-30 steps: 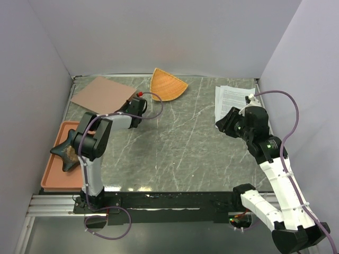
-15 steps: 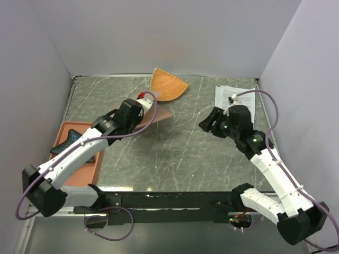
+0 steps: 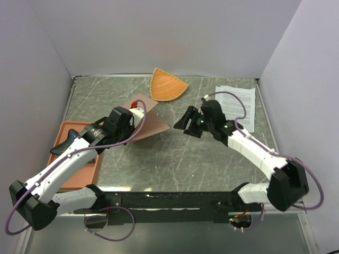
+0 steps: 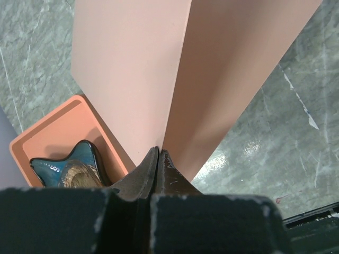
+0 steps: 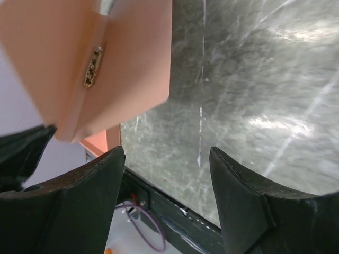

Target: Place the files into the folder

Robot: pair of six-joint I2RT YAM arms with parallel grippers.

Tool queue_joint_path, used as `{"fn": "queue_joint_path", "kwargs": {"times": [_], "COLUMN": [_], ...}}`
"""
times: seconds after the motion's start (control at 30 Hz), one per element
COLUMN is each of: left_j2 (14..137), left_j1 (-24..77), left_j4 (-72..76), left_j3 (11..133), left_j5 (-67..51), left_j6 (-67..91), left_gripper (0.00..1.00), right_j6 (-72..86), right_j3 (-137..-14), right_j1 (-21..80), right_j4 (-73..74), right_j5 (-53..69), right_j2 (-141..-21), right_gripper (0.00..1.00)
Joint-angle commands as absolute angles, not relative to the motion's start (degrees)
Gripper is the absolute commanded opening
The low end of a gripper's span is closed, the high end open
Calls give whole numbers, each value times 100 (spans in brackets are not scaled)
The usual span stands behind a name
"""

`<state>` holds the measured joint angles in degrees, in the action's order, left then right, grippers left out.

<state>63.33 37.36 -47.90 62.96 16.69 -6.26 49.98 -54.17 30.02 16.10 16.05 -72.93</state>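
Thin reddish-brown card folder point(image 3: 151, 117) hanging lifted, just in front of orange fan-shaped dish point(image 3: 167, 84); fold line pointing straight away from left gripper point(image 4: 159, 157), leaves parting slightly, small metal clip point(image 5: 94, 66) showing inside. White printed paper sheets point(image 3: 239, 105) lying flat right of dish. Left gripper clamping tight on folder's near edge, arm reaching long. Right gripper point(image 5: 167, 174) gaping wide, holding nothing, facing folder, front-right of dish.

This is a robotics lab test cell. Plain pale walls point(image 3: 159, 32) box in a grey marbled worktop point(image 3: 185, 153) on three sides. The left arm point(image 3: 61, 165) and right arm point(image 3: 254, 151) sit on a mounting rail point(image 3: 169, 201) at its near edge, with purple cables point(image 3: 121, 233) trailing.
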Motion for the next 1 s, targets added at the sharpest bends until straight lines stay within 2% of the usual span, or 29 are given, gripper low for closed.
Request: {"fn": "queue_joint_path", "kwargs": {"times": [0.0,0.4,0.63,0.67,0.73,0.8,0.9,0.97], "left_j2": [6056,5775,5757,5766,5757,5730,5617,5503], "left_j1": [3718,3718,3718,3718,3718,3718,3718,3709], "left_j4": [-4781,-4764,-4834,-4869,-4852,-4817,-4746,-4615], "left_j3": [6346,6258,6398,6416,6407,6390,6328,6223], "left_j5": [1468,1468,1345,1275,1266,1275,1266,1309], "left_j6": [-431,-457,-396,-378,-378,-378,-378,-369], "left_gripper": [1,1,1,1,1,1,1,1], "right_j6": [5335,5932,6292,6336,6442,6469,6434,6320], "right_j3": [-6195,-6468,-6504,-6469,-6469,-6478,-6381,-6267], "right_j1": [3303,3604,3665,3656,3674,3691,3709,3709], "right_j4": [1264,765,440,352,220,167,167,228], "right_j5": [1908,1960,1881,1872,1916,1995,1916,1794], "right_j2": [-7953,-9087,-9474,-9492,-9571,-9606,-9475,-9343], "right_gripper": [72,69,60,57,44,28,13,7]}}
